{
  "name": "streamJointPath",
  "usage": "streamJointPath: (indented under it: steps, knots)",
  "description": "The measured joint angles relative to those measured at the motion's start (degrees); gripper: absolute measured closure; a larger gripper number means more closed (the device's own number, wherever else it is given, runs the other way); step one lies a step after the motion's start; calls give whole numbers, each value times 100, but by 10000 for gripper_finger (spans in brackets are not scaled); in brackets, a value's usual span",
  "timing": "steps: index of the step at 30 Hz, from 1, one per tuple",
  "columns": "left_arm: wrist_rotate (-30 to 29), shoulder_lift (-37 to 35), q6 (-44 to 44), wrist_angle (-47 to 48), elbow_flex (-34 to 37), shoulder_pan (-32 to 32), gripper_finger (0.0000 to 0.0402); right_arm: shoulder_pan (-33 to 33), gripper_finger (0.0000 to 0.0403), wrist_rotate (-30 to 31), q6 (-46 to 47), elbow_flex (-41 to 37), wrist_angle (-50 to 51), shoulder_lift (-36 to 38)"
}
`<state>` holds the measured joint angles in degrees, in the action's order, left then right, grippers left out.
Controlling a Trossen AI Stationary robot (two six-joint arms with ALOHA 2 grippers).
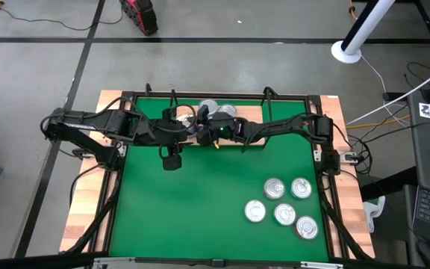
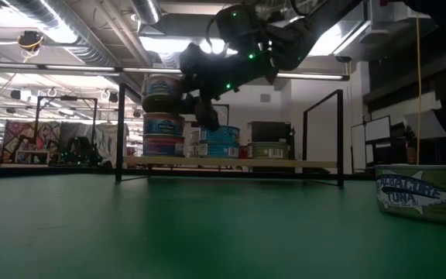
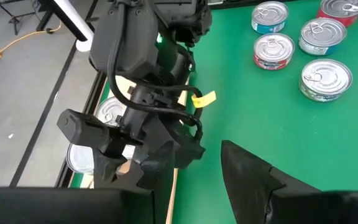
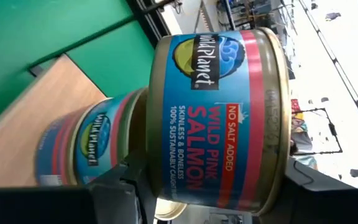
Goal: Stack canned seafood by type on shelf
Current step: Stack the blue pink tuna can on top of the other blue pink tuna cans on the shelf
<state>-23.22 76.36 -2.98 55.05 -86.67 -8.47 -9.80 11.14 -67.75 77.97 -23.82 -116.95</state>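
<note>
The shelf [image 1: 252,142], a light-wood board in black wire uprights [image 2: 339,139], stands at the mat's far edge. My right gripper [image 4: 219,186] reaches over it from the right, shut on a blue-and-red salmon tin [image 2: 161,93]. The tin hangs just over a stack of two like tins [image 2: 163,136]; whether they touch I cannot tell. Teal tins [image 2: 221,142] and a darker tin [image 2: 269,149] rest on the board. My left gripper [image 1: 176,142] hovers open beside the shelf's front, holding nothing. My right gripper pinches the salmon tin between its two fingers [image 4: 124,183], one on each flat end, lid and bottom [image 4: 278,155]. The fingers come nearly level from the table's right side. The tin sits upright in the hold above the stack [image 4: 86,149].
Several loose tins [image 1: 282,205] stand on the green mat [image 1: 192,209] at the near right; one, a tuna tin [image 2: 424,194], is close to the low camera. A yellow tag [image 3: 204,98] hangs from the right arm. The arms cross closely over the shelf.
</note>
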Motion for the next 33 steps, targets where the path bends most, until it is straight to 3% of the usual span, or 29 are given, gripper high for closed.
streamJointPath:
  steps: [17, 24, 33]
  knots:
    - [-160, 292, 206, 150, 0, 67, 274, 1, 185, 127, 24, 2, -10, -37]
    - [-656, 688, 442, 689, 2, 443, 274, 2, 166, 128, 39, 2, -15, -37]
    - [-703, 1144, 370, 892, 4, 997, 274, 0, 153, 128, 41, 4, -21, -37]
